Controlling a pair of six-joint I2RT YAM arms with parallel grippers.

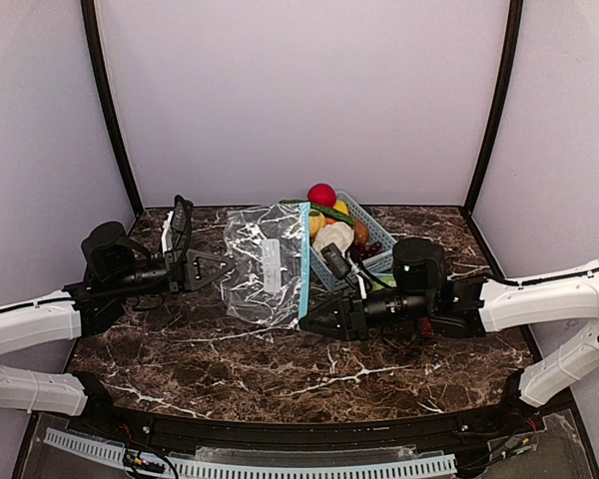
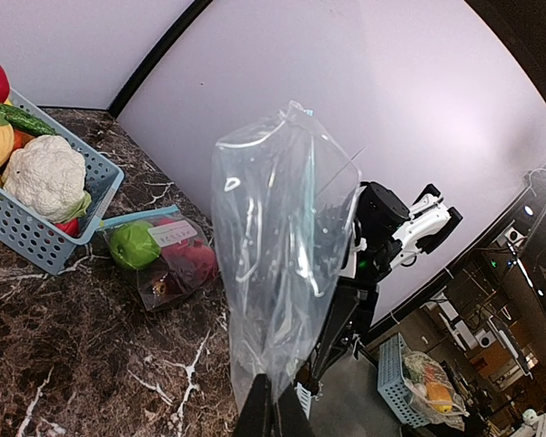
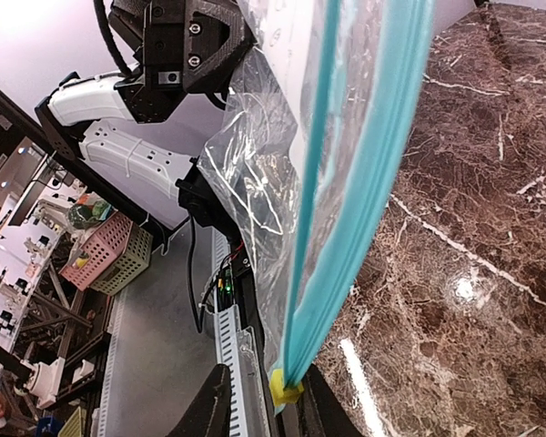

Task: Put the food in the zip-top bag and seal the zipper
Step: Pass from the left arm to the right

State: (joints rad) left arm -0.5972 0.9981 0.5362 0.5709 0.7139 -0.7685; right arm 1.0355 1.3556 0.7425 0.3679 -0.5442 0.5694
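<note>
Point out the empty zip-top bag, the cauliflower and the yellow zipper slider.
empty zip-top bag (image 2: 282, 237), left wrist view, middle of the clear plastic panel.
cauliflower (image 2: 44, 175), left wrist view, centre of its white head.
yellow zipper slider (image 3: 286, 388), right wrist view, its yellow body at the zipper's end.

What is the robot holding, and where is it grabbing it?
The zip-top bag. The left tool pinches its bottom edge. The right tool straddles the teal zipper at its end, by the yellow slider, not visibly clamped.
</note>
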